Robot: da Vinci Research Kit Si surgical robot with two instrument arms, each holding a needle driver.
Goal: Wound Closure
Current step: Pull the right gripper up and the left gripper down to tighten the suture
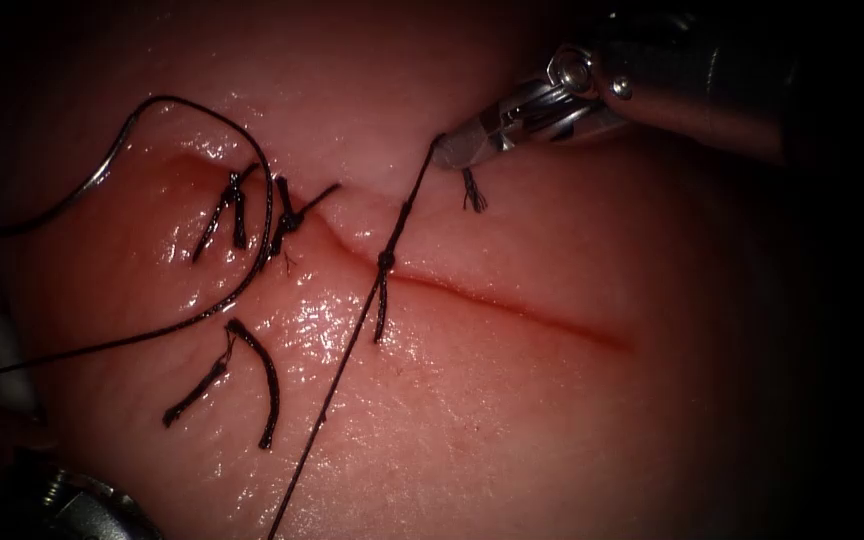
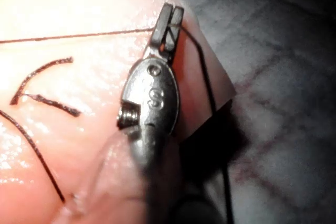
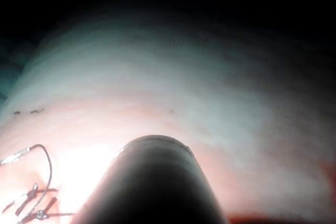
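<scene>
While the glistening pink pork tissue (image 1: 512, 420) carries knots over the left of its thin red cut (image 1: 512, 305), the right stretch lies open. The right arm's steel tool (image 1: 457, 150), jaws pressed together, pinches the taut black thread (image 1: 352, 345); the left arm's steel tool (image 2: 169, 17), likewise closed, also holds thread. The curved grey needle (image 1: 102, 170) lies loose at left, outside the tissue.

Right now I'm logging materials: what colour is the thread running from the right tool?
Black thread, clearest in the endoscope view, held in the right tool.
</scene>
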